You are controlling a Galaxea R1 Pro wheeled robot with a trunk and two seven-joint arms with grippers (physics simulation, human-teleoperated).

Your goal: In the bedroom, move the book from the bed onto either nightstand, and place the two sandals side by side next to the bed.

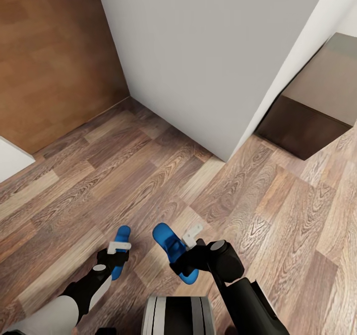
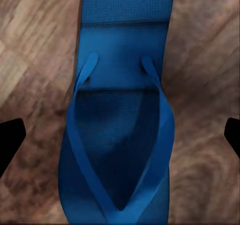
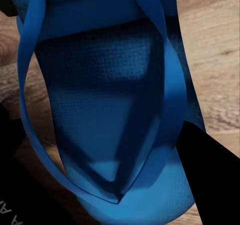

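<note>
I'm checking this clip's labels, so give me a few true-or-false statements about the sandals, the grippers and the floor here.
1. Two blue sandals, the left sandal and the right sandal, are over a wooden floor. True.
2. The left gripper is shut on the sandal. False: its fingertips stand wide apart on either side.
3. A dark brown cabinet stands by the white wall. True.
4. The sandals are red. False: they are bright blue.
5. The right gripper is at the right sandal. True.
</note>
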